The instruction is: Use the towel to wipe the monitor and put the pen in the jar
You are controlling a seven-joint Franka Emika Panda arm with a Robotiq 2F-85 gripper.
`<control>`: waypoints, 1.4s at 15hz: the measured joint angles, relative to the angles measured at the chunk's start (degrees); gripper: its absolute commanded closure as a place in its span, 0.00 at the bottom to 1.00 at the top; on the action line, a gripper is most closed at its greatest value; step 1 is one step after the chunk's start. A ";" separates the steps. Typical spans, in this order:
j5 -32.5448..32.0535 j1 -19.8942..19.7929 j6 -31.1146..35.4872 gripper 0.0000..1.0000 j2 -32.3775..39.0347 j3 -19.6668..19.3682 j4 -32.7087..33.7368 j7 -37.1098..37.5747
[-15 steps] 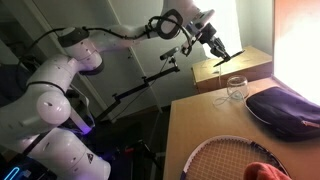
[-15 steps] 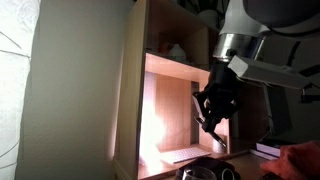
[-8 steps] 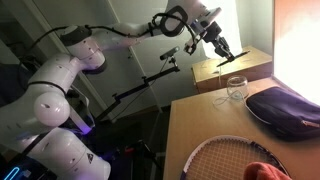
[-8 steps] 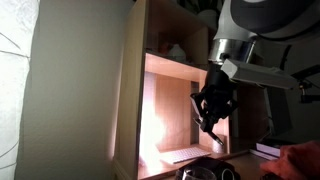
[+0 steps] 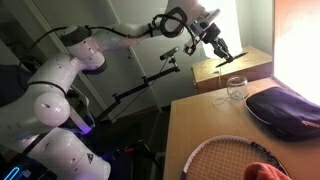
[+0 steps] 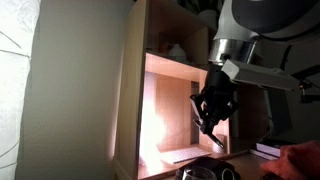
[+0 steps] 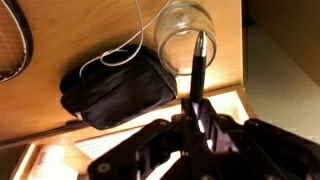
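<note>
Clear glass marks the target: the jar [image 5: 236,88] stands upright on the far part of the desk [image 5: 190,125], just left of the dark pouch [image 5: 285,108]. The end effector [image 5: 214,42] hangs well above it, its fingers clamped together on the pen [image 5: 222,56].

In an exterior view the pen slants down and to the right from the fingers, so its long axis aims to the right of the jar. Its lower tip is clear of the rim, above it and a little to the right. In the wrist view the pen's tip [image 7: 199,42] lies over the jar's mouth [image 7: 178,30], which suggests the two are nearly lined up along the camera's line of sight, though the height between them cannot be read from there.

The coming move seems to depend on that offset. The jar lies below and slightly left of the end effector, so the pen likely needs a small shift left and a descent before release. Because the pen is tilted, it could catch the rim.
</note>
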 measured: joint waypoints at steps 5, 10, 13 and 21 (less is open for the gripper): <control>0.00 -1.25 0.00 0.96 -0.03 1.32 1.10 -0.02; 0.00 -4.33 0.00 0.96 -0.33 2.43 4.51 -0.01; 0.00 -6.79 0.00 0.96 -0.91 2.99 7.35 0.11; 0.00 -11.42 -0.12 0.96 -2.91 3.13 12.73 0.27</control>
